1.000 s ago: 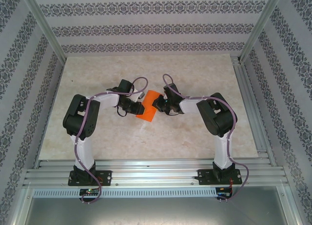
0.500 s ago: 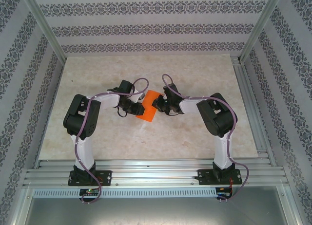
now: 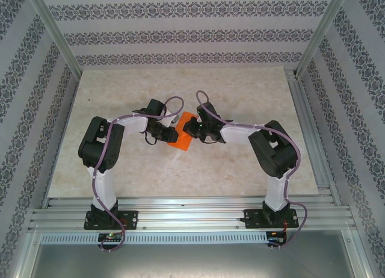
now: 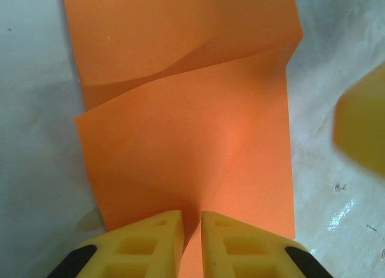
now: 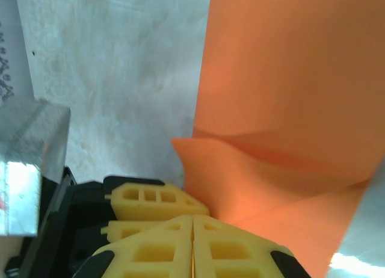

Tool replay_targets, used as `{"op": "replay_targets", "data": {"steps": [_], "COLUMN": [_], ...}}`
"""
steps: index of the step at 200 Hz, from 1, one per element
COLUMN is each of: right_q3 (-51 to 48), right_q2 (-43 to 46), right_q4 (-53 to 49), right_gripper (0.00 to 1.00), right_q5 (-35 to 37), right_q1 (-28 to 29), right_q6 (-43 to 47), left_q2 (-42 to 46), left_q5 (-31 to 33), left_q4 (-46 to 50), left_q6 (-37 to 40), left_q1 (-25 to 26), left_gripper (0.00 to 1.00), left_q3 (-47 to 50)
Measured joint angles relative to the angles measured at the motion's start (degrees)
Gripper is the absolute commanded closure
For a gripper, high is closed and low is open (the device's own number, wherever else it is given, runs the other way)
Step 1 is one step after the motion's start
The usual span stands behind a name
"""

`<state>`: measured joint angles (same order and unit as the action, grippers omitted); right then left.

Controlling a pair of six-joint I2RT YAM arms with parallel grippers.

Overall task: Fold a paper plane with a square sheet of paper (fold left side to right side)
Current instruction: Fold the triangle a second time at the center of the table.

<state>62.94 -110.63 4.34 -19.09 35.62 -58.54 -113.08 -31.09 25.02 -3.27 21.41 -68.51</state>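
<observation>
Square sheet of paper (image 3: 183,139): bright orange, plain, no longer flat. It sits mid-way across the marble-patterned tabletop (image 3: 240,169), directly between the two grippers, with both arms bent inward toward it.

Left gripper (image 3: 172,133): at the sheet's left edge in the top view. In the left wrist view its yellow fingers (image 4: 150,245) stand almost together, leaving only a narrow slot. Orange paper runs down into that slot, so the edge is pinched. From the grip a soft ridge rises toward the middle of the sheet. Farther out, one layer overlaps another along a slanted, slightly curved edge. A blurred yellow shape (image 4: 364,130) sits at the right of this view, off the paper; cannot tell what it is.

Right gripper (image 3: 194,129): at the sheet's right edge in the top view. In the right wrist view its yellow fingers (image 5: 240,254) are pressed tight, with only a thin seam between them. A raised fold of the sheet leads straight into that seam, so the paper is clamped. The sheet stands up off the table on the right of this view, one corner curled up near the fingers

Sheet shows creases and overlap only, no pointed dart shape yet
</observation>
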Motion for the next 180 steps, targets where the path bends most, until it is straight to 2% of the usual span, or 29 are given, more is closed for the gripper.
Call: {"op": "replay_targets", "data": {"steps": [22,110,180], "right_q3": [-0.1,-1.1,-0.9], "right_q2": [-2.1,-3.7,-5.4], "right_q4": [0.9,4.2,4.1], "right_gripper": [0.92,0.93,0.93], "right_q5": [1.0,4.1,7.5], "right_q1": [1.8,2.7,3.3], "right_q6": [-1.9,-9.0,-10.2], "left_q2": [0.0,0.0,0.0], "left_q5": [0.2,0.5,0.5], "left_q4": [0.0,-0.2,-0.2], "left_q6": [0.0,0.2,0.2], "left_q1": [0.0,0.1,0.2], "left_gripper": [0.82,0.82,0.82], "left_q3": [0.0,0.1,0.1]}}
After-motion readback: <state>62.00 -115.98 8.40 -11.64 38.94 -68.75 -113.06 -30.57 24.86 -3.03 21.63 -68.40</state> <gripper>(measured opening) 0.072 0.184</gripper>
